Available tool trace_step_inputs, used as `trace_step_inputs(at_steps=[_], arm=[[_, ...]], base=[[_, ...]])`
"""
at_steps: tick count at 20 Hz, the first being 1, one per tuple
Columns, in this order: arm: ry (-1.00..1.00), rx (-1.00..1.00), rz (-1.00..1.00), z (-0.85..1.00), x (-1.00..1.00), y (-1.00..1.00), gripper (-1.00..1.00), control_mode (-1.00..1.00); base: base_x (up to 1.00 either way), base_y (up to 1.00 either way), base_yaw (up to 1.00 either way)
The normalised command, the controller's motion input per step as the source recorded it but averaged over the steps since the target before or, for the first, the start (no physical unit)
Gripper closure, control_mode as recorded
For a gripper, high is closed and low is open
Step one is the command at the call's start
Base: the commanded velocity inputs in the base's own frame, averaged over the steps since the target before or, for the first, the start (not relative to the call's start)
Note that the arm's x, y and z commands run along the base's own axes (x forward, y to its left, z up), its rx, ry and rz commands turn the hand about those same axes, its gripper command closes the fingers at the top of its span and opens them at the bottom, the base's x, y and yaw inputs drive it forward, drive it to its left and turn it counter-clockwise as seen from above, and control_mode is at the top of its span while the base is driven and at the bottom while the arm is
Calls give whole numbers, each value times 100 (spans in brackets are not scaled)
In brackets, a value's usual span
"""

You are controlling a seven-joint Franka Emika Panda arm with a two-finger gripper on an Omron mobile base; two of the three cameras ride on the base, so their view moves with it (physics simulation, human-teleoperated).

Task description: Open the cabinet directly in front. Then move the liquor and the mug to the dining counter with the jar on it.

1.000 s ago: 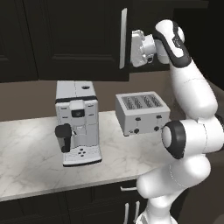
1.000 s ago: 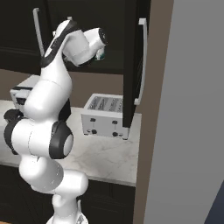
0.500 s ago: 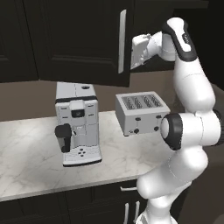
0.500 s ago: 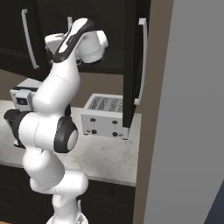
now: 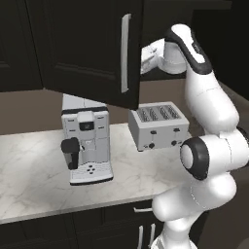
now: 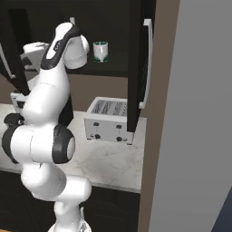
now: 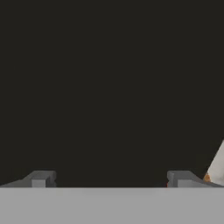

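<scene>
Both doors of the dark cabinet (image 5: 87,48) stand open; the left one, with its silver bar handle (image 5: 125,53), swings out over the worktop. The teal mug (image 6: 100,51) stands on the shelf inside. A slim pale tip (image 6: 71,21) rises behind my forearm; it may be the liquor's neck, the rest is hidden. My gripper (image 7: 109,180) is open, empty and facing the left door's inner face; the hand (image 5: 151,58) sits just behind the left door's edge, left of the mug. The dining counter and the jar are out of view.
On the marble worktop (image 5: 34,180) below stand a coffee machine (image 5: 86,146) and a silver toaster (image 5: 158,125). The open right door (image 6: 136,68) hangs over the toaster. A tall grey panel (image 6: 199,113) walls off the right side. A pale sliver (image 7: 217,168) shows at the hand view's edge.
The left door has swung much wider open toward the camera. My hand has moved left and further in behind it. The jaws have stayed open.
</scene>
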Motion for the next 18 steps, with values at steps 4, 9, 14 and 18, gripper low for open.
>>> trace_step_inputs(at_steps=[4,9,14,18], arm=[[-33,21,-5,-5,-100,100,-100,-100],[-44,21,-24,0,-100,100,-100,-100],[-30,14,-29,-10,-77,100,-100,-100],[-1,5,-30,-17,3,100,-100,-100]], base=[[0,0,0],[0,0,0],[0,0,0],[0,0,0]])
